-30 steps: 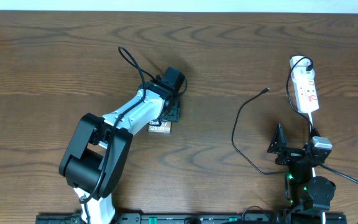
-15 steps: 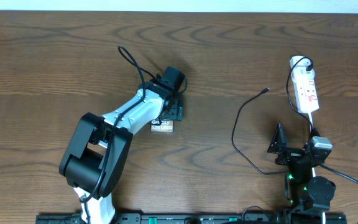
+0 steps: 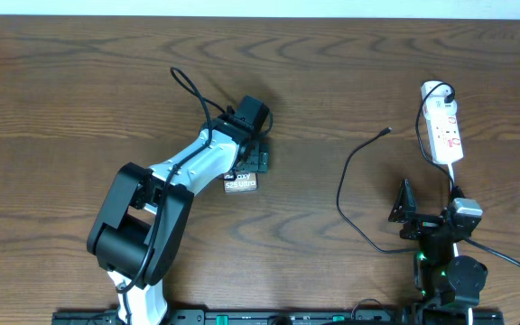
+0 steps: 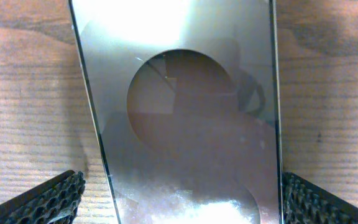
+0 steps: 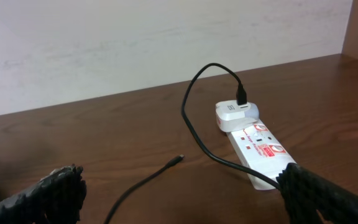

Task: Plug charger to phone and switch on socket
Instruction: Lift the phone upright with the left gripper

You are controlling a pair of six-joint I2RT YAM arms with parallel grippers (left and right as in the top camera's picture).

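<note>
The wooden table fills the overhead view. The left arm reaches from 7 o'clock toward the centre. Its left gripper is spread wide and grips nothing, with a finger on either side of the phone. The right arm sits folded at 4 o'clock, and the right gripper is fully spread and empty. The socket lies at 3 o'clock. The phone lies flat just by the centre. The charger curves from its white plug in the socket, its connector tip free on the wood, well apart from the phone.
</note>
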